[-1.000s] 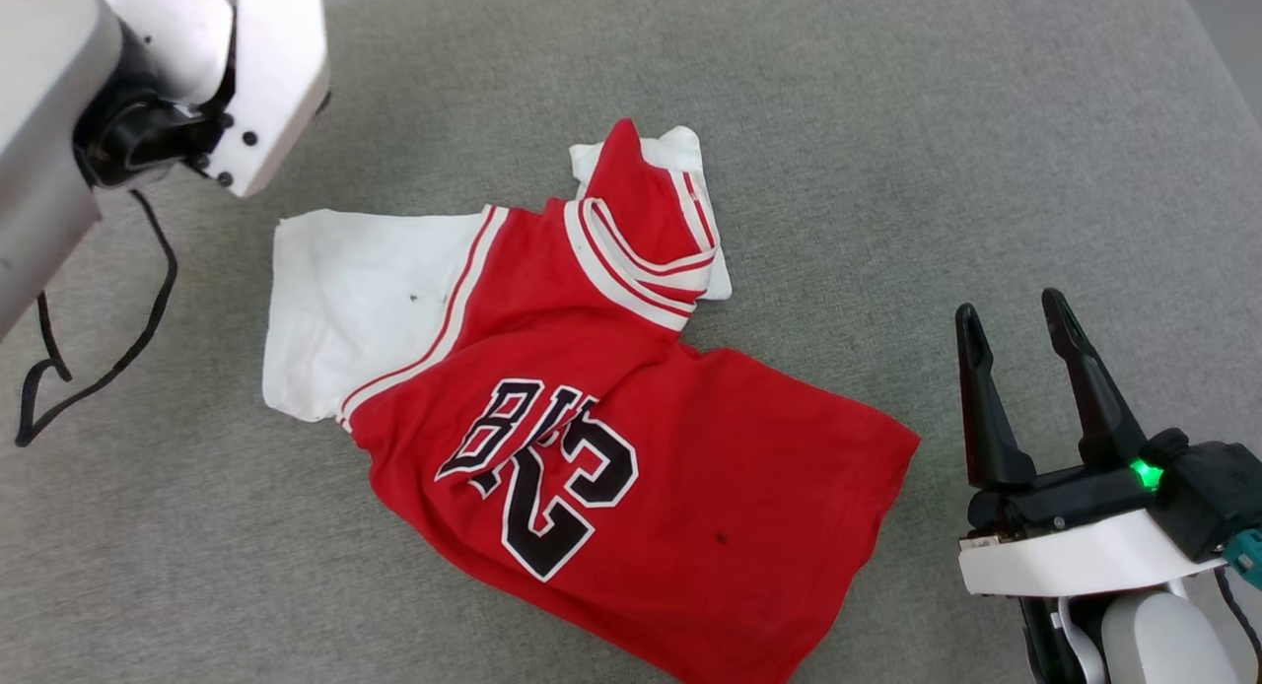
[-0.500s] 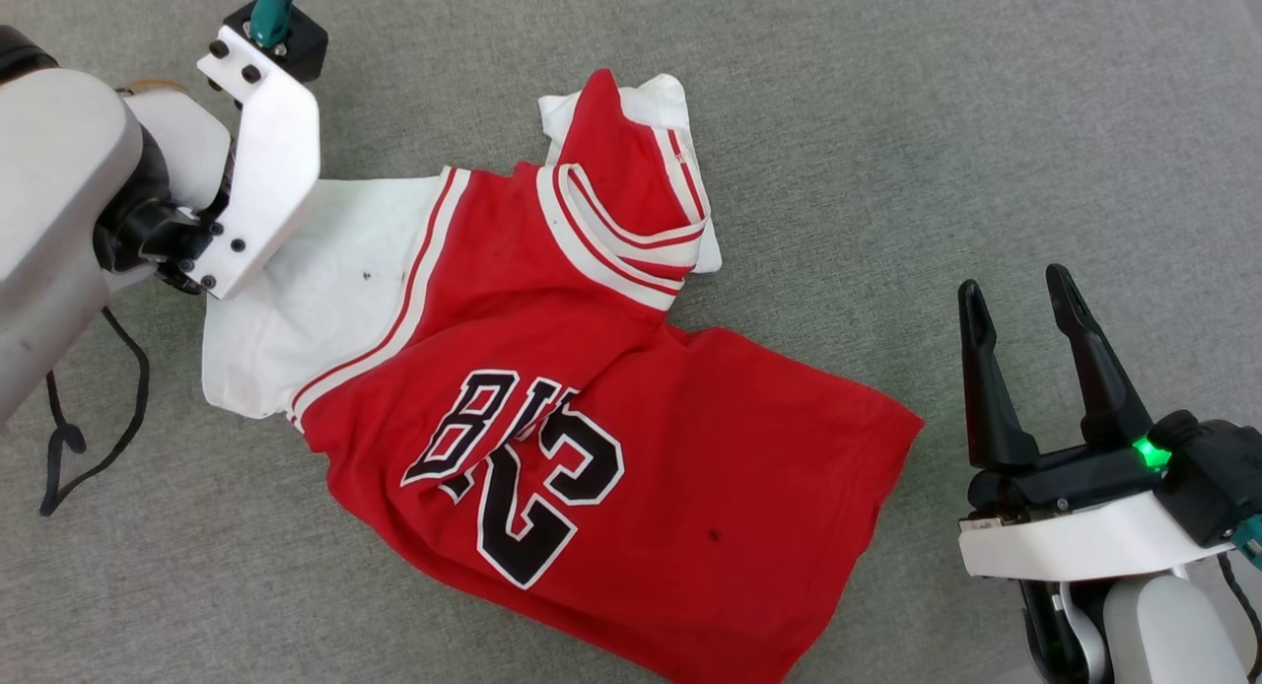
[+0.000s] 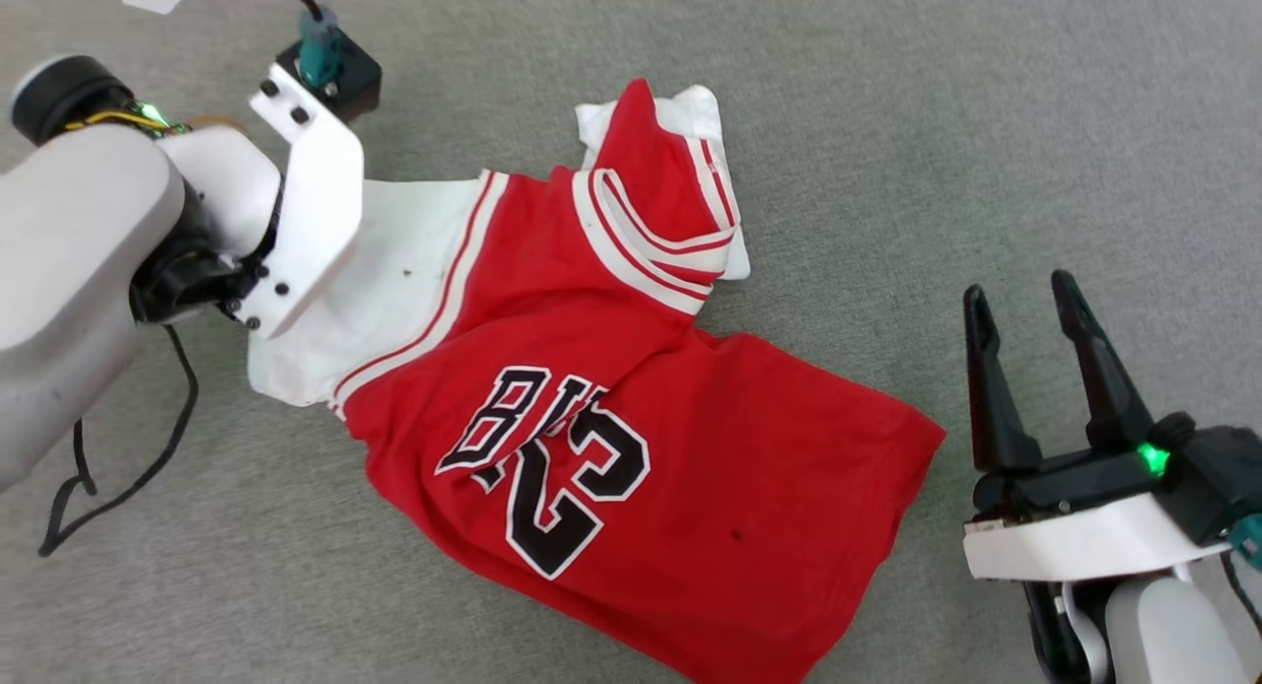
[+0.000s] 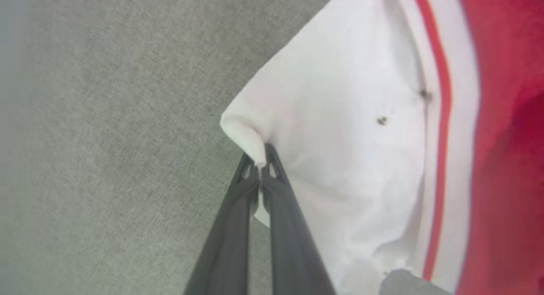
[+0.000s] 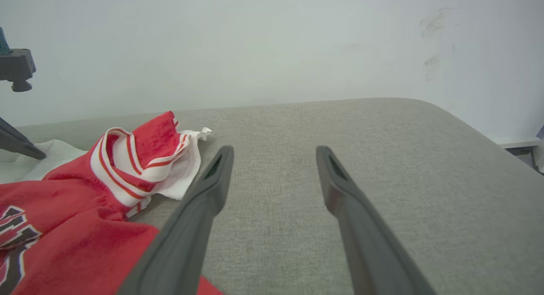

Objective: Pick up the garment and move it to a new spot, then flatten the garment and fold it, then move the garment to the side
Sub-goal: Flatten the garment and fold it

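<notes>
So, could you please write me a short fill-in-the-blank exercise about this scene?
The left hand is shut on the ____ sleeve of the red jersey-style T-shirt.
The right hand, beside the shirt, stands ____.
The black chest number reads ____.
Missing words: white; open; 23.

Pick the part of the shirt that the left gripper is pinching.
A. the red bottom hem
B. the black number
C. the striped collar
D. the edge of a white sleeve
D: in the left wrist view, the left gripper has its two dark fingers closed together on a small fold at the edge of the white sleeve of the garment, well away from the red body.
</notes>
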Available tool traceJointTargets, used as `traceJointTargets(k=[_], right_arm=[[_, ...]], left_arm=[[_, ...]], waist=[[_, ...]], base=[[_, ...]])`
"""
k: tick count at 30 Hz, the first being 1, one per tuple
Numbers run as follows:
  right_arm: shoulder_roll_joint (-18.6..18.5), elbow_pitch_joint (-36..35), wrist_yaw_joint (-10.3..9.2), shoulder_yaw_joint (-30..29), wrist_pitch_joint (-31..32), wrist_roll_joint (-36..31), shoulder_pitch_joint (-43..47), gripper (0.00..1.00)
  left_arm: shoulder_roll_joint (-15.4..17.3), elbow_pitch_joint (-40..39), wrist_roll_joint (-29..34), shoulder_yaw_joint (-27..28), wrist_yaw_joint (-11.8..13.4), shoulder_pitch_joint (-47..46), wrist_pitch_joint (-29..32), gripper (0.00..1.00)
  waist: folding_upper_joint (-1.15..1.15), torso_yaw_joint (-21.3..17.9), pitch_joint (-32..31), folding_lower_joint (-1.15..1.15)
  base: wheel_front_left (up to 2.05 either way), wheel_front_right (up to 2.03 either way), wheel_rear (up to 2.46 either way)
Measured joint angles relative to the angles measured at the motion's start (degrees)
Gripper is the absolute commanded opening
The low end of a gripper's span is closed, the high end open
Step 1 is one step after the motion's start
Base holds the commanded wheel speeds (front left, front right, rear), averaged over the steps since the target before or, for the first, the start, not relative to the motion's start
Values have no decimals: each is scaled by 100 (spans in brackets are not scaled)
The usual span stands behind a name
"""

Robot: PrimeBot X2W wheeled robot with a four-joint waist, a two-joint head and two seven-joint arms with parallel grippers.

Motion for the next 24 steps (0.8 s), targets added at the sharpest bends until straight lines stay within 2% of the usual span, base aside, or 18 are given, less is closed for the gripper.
traceJointTargets(k=[3, 6, 14, 17, 21, 22, 23, 24], right_arm=[[3, 47, 1, 16, 0, -68, 90, 100], [2, 65, 1, -16, -1, -123, 173, 100], [2, 96, 0, -21, 0, -218, 310, 100], [3, 116, 1, -11, 0, -237, 346, 100], [1, 151, 1, -29, 0, -254, 392, 100], [-5, 160, 1, -40, 0, -268, 391, 100], [-19, 168, 1, -47, 0, -299, 389, 100], [-45, 177, 1, -48, 0, -309, 382, 100]], left_arm=[[151, -225, -114, 34, -1, 104, -427, 0], [460, -319, -182, 143, 4, 271, -782, 0], [1358, -266, -586, 174, 360, 1267, -1221, 0], [1499, -179, -764, 156, 493, 1650, -1366, 0], [1444, -66, -1010, 147, 606, 2070, -1633, 0], [1406, -26, -1028, 156, 631, 2102, -1735, 13], [1380, 5, -1026, 172, 656, 2125, -1850, 100], [1357, 32, -970, 188, 670, 2145, -2004, 100]], waist=[[0, 119, -204, 0], [0, 259, -411, 0], [0, 612, -803, -1], [0, 662, -852, -1], [0, 677, -874, -1], [0, 685, -890, 0], [0, 690, -913, 0], [0, 695, -941, 0]], base=[[0, 0, 0], [0, 0, 0], [0, 0, 0], [0, 0, 0], [0, 0, 0], [0, 0, 0], [0, 0, 0], [0, 0, 0]])
